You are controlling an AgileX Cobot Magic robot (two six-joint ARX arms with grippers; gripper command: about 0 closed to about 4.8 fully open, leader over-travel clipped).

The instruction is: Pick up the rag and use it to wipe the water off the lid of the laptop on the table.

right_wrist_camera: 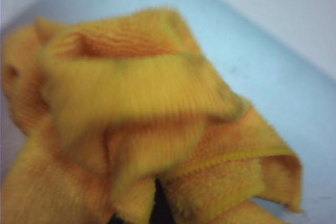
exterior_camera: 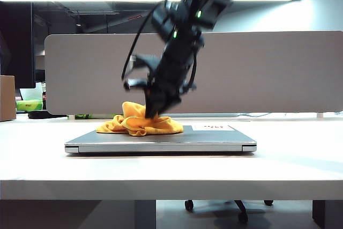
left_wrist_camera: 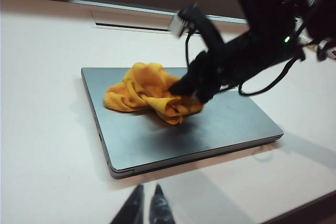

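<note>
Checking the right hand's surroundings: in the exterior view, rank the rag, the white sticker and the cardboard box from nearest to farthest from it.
1. Crumpled yellow-orange rag: pinched in the right hand.
2. White red-printed sticker: on the lid, to the right.
3. Brown cardboard box: far left edge.

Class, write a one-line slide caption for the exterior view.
Right pincer shut on the rag, bunched on the closed laptop lid on the white table.

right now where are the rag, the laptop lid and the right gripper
rag [left_wrist_camera: 142, 90], left wrist view, on its bunched folds
lid [left_wrist_camera: 210, 129], left wrist view, bare grey panel
right gripper [exterior_camera: 153, 112], exterior view, fingertips shut on the rag
</note>
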